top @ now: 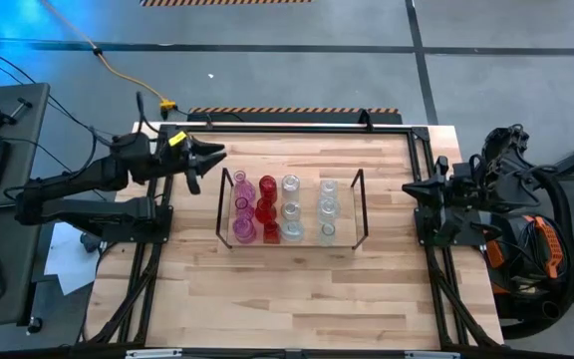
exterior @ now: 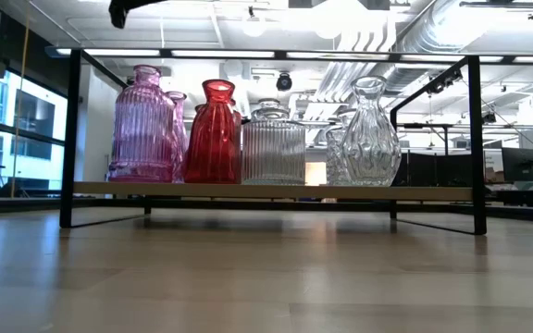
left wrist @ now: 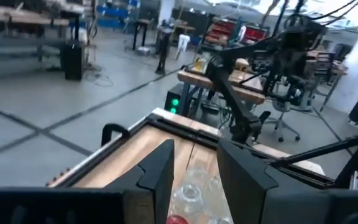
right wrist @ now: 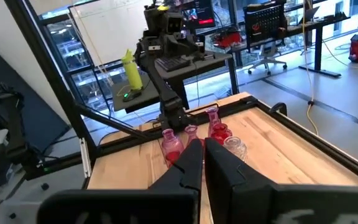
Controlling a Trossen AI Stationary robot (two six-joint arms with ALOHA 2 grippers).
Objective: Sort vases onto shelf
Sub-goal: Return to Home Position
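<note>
You see on the table (top: 297,289) the shelf (top: 310,215) in the middle carrying the vases (top: 266,205) in pink, red and clear rows, the left gripper (top: 210,166) near its left end with fingers apart and empty, the right gripper (top: 410,189) well apart, fingers together, holding nothing.

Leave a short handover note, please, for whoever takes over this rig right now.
Left end effector: open, empty, hovering beside the shelf, off its pink end.
Right end effector: shut, empty, parked at the right edge of the table.
Vases: all on the shelf, grouped by colour: pink vases, red vases, then two rows of clear vases.
Done: sorting looks complete; no vase shows off the shelf.
Left: probably only homing the left side.
</note>
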